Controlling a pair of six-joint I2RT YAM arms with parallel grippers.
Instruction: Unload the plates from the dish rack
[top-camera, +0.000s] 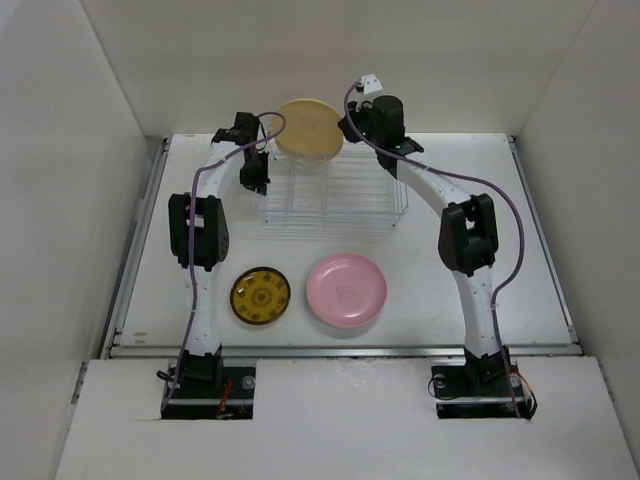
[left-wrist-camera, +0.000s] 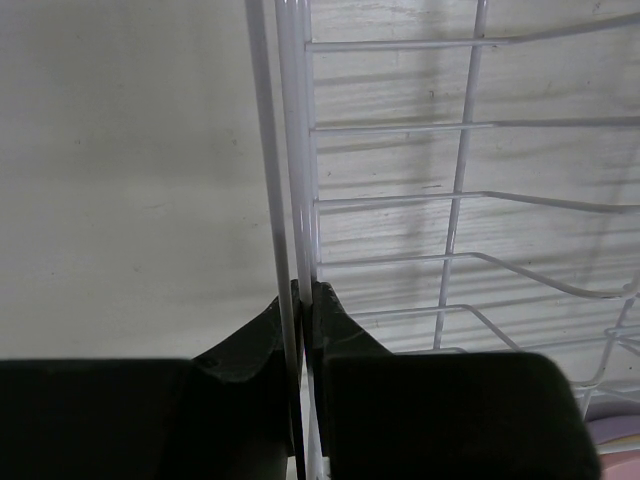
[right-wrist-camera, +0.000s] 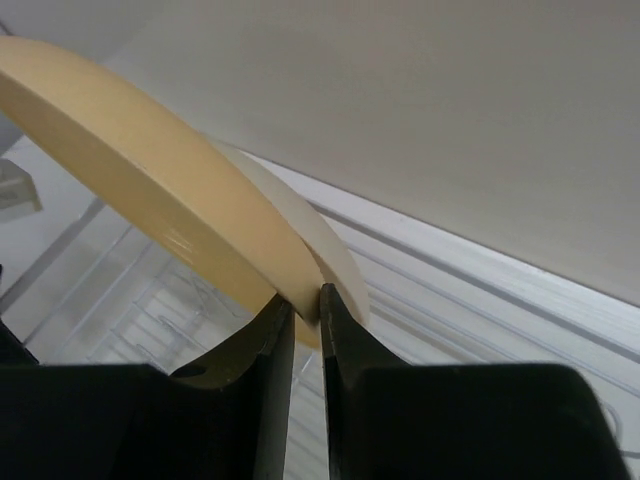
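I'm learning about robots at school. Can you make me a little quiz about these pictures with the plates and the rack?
1. True or false: the right gripper is pinching the rim of the cream plate.
2. What is the left gripper closed on? A) a cup B) a wire of the dish rack C) nothing
3. How many plates lie flat on the table in front of the dish rack?

Key: 1 true. 2 B. 3 two, the yellow plate and the pink plate.
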